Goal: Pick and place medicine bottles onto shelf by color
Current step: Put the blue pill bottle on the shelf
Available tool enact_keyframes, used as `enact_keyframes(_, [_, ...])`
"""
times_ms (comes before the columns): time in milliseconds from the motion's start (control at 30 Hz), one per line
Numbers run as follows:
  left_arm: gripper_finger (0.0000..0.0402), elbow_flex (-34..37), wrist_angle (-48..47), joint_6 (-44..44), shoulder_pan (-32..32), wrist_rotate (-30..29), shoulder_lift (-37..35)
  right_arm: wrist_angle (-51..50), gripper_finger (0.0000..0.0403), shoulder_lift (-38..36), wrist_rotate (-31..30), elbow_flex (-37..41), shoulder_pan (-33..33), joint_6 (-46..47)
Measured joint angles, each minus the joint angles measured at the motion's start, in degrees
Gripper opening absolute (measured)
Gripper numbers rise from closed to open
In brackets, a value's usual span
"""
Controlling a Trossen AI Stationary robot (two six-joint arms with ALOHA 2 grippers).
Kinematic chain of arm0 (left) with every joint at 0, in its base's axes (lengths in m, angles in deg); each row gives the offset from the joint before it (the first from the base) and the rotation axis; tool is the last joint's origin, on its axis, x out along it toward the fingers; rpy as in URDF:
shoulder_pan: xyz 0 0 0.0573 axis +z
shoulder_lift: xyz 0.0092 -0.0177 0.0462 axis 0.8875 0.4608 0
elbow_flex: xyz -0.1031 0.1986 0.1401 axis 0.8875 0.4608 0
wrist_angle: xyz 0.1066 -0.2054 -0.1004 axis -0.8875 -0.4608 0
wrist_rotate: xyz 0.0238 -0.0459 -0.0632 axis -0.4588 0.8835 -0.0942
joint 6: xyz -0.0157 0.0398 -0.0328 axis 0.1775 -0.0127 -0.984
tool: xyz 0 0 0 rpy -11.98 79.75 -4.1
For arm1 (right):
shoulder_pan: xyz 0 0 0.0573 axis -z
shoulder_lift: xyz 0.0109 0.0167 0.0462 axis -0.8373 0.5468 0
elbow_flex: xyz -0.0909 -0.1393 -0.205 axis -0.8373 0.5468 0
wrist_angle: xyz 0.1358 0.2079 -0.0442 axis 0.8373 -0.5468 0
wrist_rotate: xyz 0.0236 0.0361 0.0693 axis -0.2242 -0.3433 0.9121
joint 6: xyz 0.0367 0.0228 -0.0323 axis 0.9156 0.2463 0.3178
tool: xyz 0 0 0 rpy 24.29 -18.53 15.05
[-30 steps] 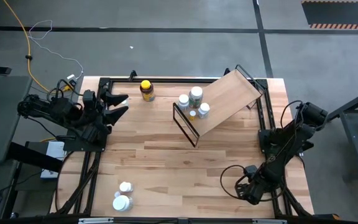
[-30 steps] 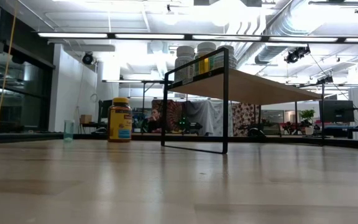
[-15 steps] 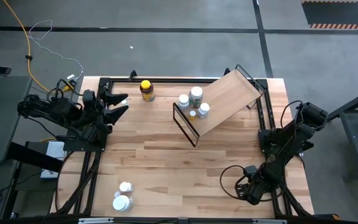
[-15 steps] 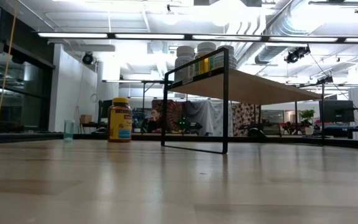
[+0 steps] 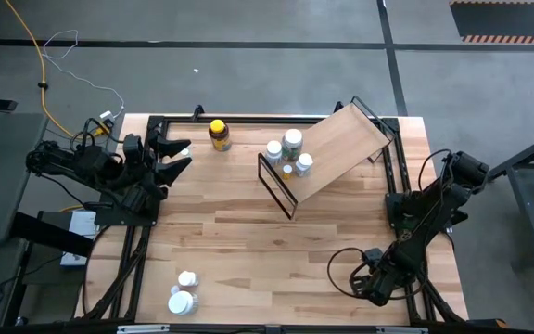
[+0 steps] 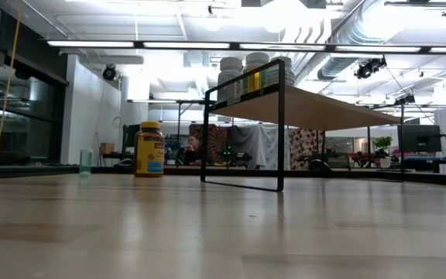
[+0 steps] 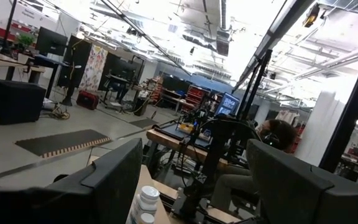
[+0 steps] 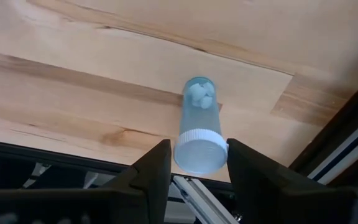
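The light-wood shelf [image 5: 341, 148] stands aslant at the table's far middle on its black wire ends [image 6: 242, 132]. Several white bottles [image 5: 290, 148] stand on its left end. An amber bottle with a yellow cap [image 5: 218, 134] stands on the table left of it. Two white bottles [image 5: 184, 292] stand near the front left edge. My right gripper [image 5: 372, 283] is at the front right edge, shut on a clear bluish bottle with a white cap [image 8: 197, 124]. My left gripper [image 5: 179, 156] is open and empty at the far left. My right gripper has the clear bottle's white cap [image 8: 197, 152] pinched between its two fingers [image 8: 157, 165]. The fingers come from above, pointing down. The bottle points away from the gripper toward the tabletop; whether its bottom end [image 8: 197, 87] rests on the wood, I cannot tell.
The table's black frame rail [image 8: 347, 137] runs close beside the clear bottle. Bare wood [image 5: 276, 250] lies between the shelf and the front edge. Cables [image 5: 346, 269] loop beside my right gripper. A person sits in the room beyond the table [image 7: 278, 134].
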Motion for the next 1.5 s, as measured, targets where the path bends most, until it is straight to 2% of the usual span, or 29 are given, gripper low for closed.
enact_keyframes(667, [0.0278, 0.00, 0.00, 0.03, -0.01, 0.00, 0.00, -2.25, 0.0144, 0.00, -0.06, 0.00, 0.00, 0.46])
enact_keyframes(1000, [0.0278, 0.00, 0.00, 0.07, 0.00, 0.00, 0.00, -2.47, 0.0106, 0.00, -0.05, -0.02, 0.00, 0.59])
enact_keyframes(1233, [0.0278, 0.00, 0.00, 0.07, 0.00, 0.00, 0.00, -0.64, 0.0112, -2.55, -0.51, -0.02, 0.00, -2.39])
enact_keyframes(1300, [0.0278, 0.00, 0.02, 0.11, -0.01, 0.00, 0.00, -0.61, 0.0113, -5.28, -2.35, -0.02, 0.00, -4.01])
enact_keyframes(1367, [0.0278, 0.00, 0.02, 0.53, 0.00, 0.00, 0.00, -0.24, 0.0113, -8.97, -6.80, -0.02, 0.00, -5.68])
enact_keyframes(1500, [0.0278, 0.00, 0.05, 0.54, -0.02, -0.01, 0.00, 2.71, 0.0113, -16.81, -21.11, -0.02, 0.50, -11.22])
